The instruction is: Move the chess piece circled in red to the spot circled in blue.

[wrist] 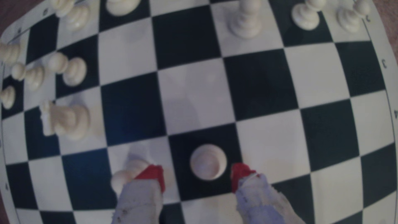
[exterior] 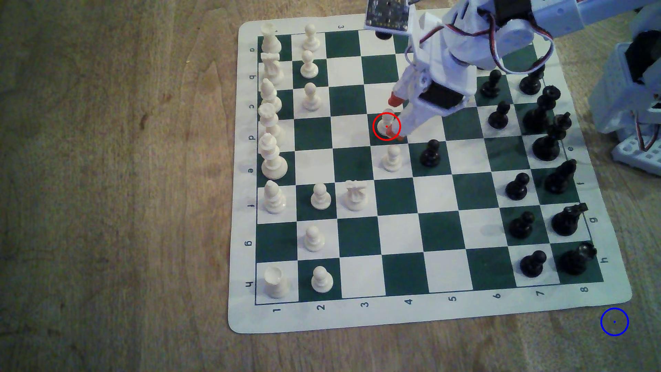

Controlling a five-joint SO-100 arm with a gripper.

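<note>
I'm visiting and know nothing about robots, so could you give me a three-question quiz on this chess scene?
1. True or false: the red-tipped fingers are already squeezing the circled white pawn.
2. Where is the blue ring? A: on a green square. B: on bare wood off the board's corner. C: around a black pawn.
3. Fill in: the circled pawn stands on a ____ square.

Key
1. False. In the wrist view the gripper is open, one finger on each side of the pawn with gaps showing.
2. B, past the corner of the chessboard, at the exterior view's lower right.
3. Dark green.
</note>
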